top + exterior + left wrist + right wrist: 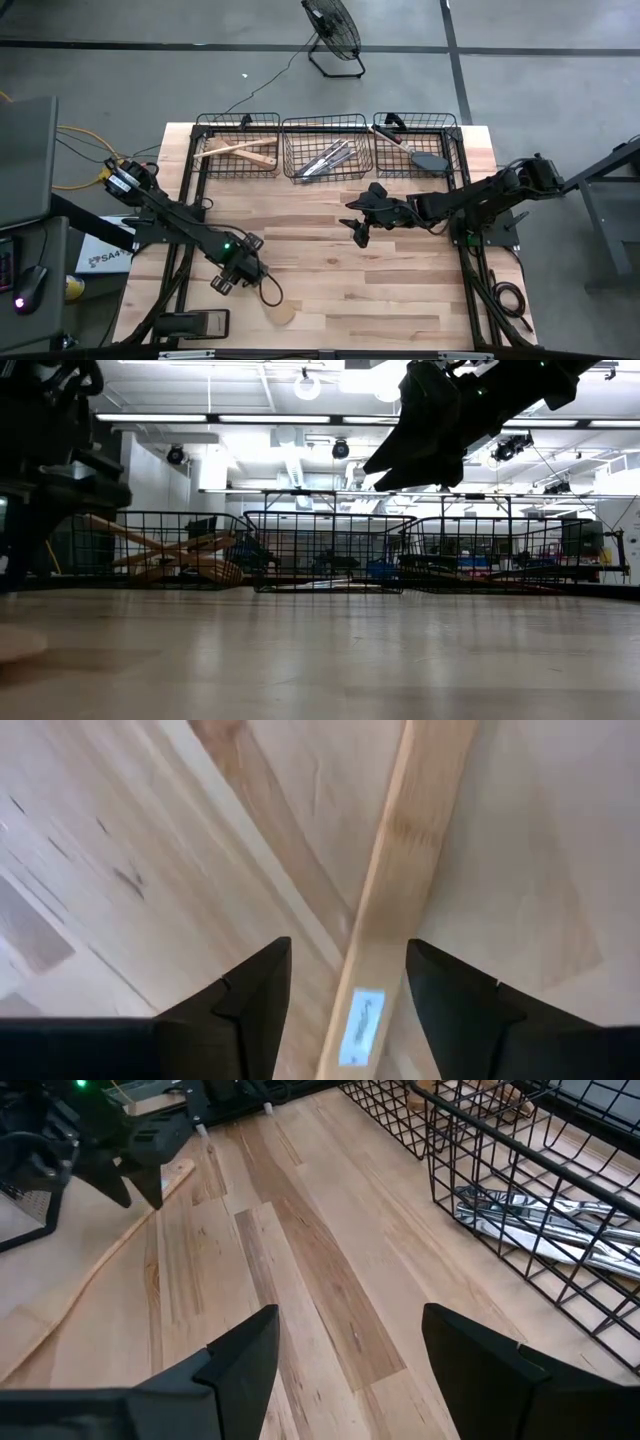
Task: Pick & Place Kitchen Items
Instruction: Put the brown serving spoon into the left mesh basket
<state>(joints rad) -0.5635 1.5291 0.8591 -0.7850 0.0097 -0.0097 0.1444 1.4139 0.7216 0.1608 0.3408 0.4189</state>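
left gripper (236, 274) – fingers spread astride wooden spoon (283, 312) handle, low at table (400, 290) | right gripper (360, 232) – open, empty, hovering mid-table near baskets (322, 150)

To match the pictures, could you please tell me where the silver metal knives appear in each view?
High view: silver metal knives, top centre, inside the middle black wire basket.
Low view: centre, low in that basket.
Left wrist view: not in it.
Right wrist view: right edge, behind wire.
Landmark: that basket.
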